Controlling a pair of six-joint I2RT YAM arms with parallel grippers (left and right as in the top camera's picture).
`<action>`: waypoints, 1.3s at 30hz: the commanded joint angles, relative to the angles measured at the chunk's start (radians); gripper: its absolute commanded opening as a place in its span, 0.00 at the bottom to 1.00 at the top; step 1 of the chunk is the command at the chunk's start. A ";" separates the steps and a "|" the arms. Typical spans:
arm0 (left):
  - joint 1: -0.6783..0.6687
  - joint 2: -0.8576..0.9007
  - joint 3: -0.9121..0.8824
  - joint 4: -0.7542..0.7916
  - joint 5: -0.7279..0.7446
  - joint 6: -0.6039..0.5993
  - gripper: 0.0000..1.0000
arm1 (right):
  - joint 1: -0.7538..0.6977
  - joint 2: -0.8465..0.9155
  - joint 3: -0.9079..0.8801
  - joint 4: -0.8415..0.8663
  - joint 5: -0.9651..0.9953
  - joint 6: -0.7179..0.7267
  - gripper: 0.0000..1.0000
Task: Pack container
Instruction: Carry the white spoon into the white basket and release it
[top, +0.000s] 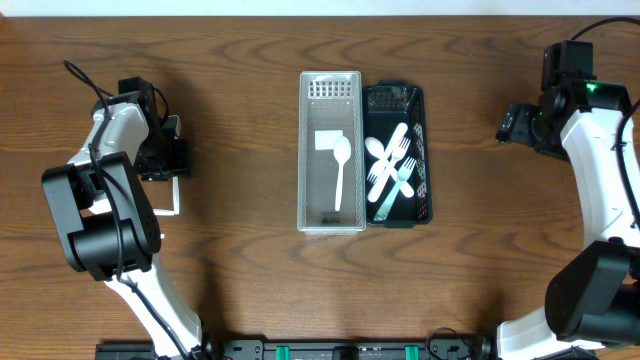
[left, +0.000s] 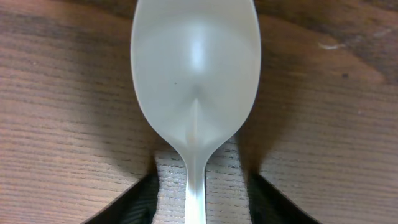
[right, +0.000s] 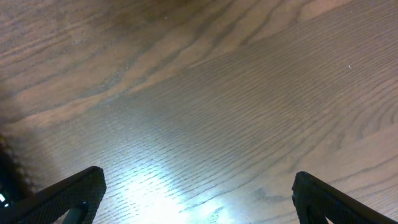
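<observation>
Your left end effector is closing on the neck of a white plastic spoon. The bowl juts out ahead of the fingers, resting on the bench. Your right end effector is spread wide with nothing between its fingers, and only bare wood lies beneath it.

The clear container sits well off to the right of your left end effector and to the left of your right end effector. The black tray touches the container's side nearer the right end effector.

Packing looks barely begun. The container holds one packed spoon and a flat white piece. A heap of forks and spoons still waits in the tray. The spoon you are about to grasp probably goes in next, then the heap.
</observation>
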 joint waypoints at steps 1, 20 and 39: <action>0.002 0.013 -0.031 0.000 0.019 0.007 0.32 | -0.006 0.000 -0.003 -0.001 0.000 -0.013 0.99; -0.002 -0.026 0.004 -0.038 0.091 -0.046 0.06 | -0.006 0.000 -0.003 0.000 0.000 -0.013 0.99; -0.633 -0.478 0.032 -0.044 -0.010 -0.408 0.06 | -0.006 0.000 -0.003 0.011 0.000 -0.013 0.99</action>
